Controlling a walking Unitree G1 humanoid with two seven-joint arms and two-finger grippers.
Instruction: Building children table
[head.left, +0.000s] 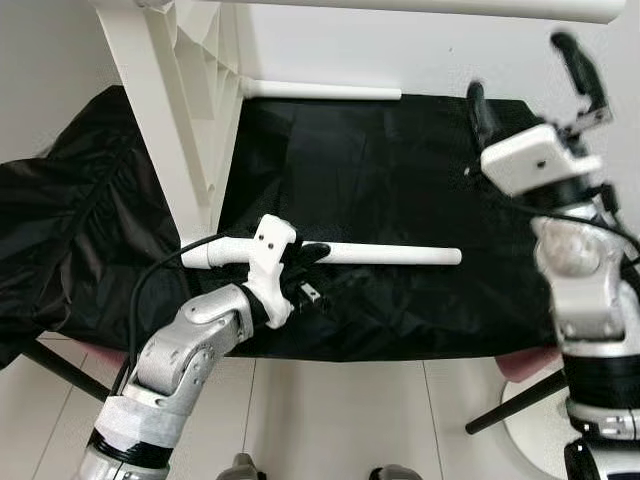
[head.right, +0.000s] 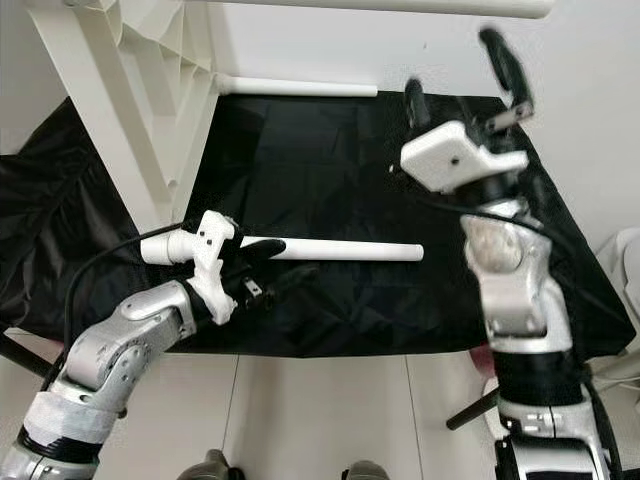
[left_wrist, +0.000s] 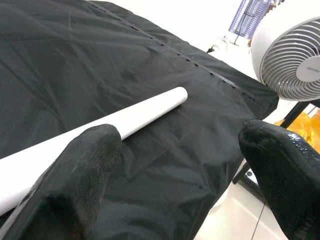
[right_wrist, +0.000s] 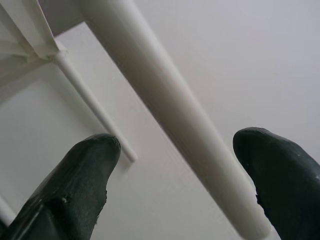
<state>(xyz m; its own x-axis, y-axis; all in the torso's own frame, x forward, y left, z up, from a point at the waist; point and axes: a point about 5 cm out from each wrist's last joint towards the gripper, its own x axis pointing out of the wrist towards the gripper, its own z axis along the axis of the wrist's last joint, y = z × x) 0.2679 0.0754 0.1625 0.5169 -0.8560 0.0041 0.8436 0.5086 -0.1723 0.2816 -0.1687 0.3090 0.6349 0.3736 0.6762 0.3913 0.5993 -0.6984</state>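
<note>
A white table leg (head.left: 390, 255) attached to the table frame lies across the black cloth (head.left: 400, 170). My left gripper (head.left: 308, 272) is low over its near end and open; one finger (left_wrist: 75, 185) is at the leg (left_wrist: 145, 112), the other finger (left_wrist: 282, 170) stands well apart over the cloth. The white table frame (head.left: 170, 120) stands tilted at the back left, with an attached leg (head.left: 450, 8) running along the top and another leg (head.left: 320, 92) at the back. My right gripper (head.left: 530, 85) is raised at the right, open, its fingers (right_wrist: 85, 170) either side of the top leg (right_wrist: 175, 120) but not touching it.
The cloth covers a low table with black legs (head.left: 510, 405) on a pale tiled floor. A white fan (left_wrist: 290, 55) stands beyond the cloth's right edge, its base (head.left: 530, 425) at the lower right. A white wall is behind.
</note>
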